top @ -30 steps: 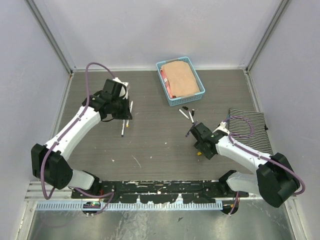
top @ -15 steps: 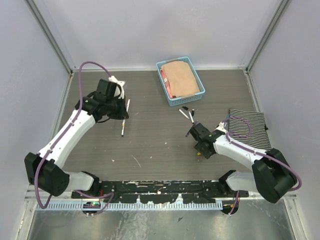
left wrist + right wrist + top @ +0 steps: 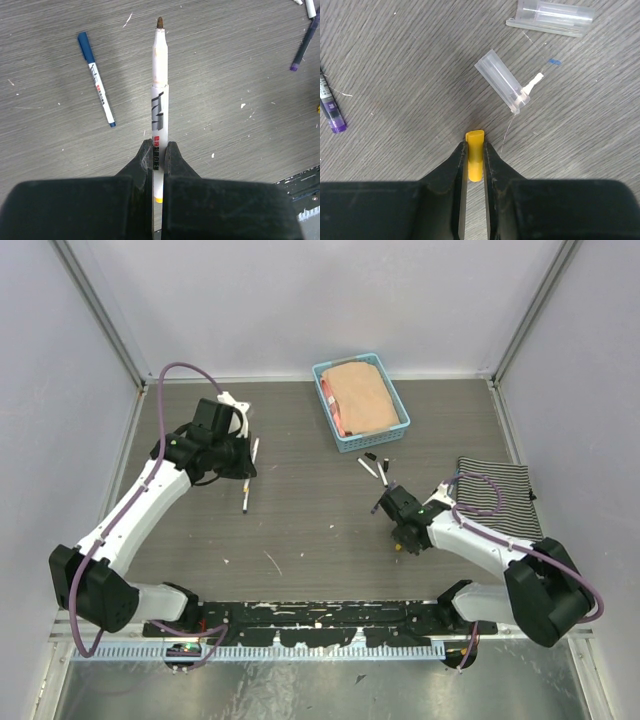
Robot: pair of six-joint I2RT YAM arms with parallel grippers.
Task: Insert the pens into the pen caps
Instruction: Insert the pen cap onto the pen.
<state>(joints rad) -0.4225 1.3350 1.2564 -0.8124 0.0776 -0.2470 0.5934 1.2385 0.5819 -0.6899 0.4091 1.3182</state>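
Setup looks ready for mating: our left gripper (image 3: 158,150) is closed tight on the tail of the pen (image 3: 160,100) so its bare tip juts clear, and our right gripper (image 3: 474,149) pinches the yellow cap (image 3: 474,165) with one end poking out, the two well apart.

Bright, even light falls from overhead, with no hard shadows. In the top view the worktop (image 3: 300,520) shows only faint soft shading beside the arms, and the pale walls look washed out. Both wrist views are sharp on the wood grain. The pen (image 3: 160,100) throws a broad, dim shadow to its left. The yellow cap (image 3: 475,155) is crisp, and the clear caps (image 3: 502,85) carry weak glints. The jaws, near the lens, read as flat black.
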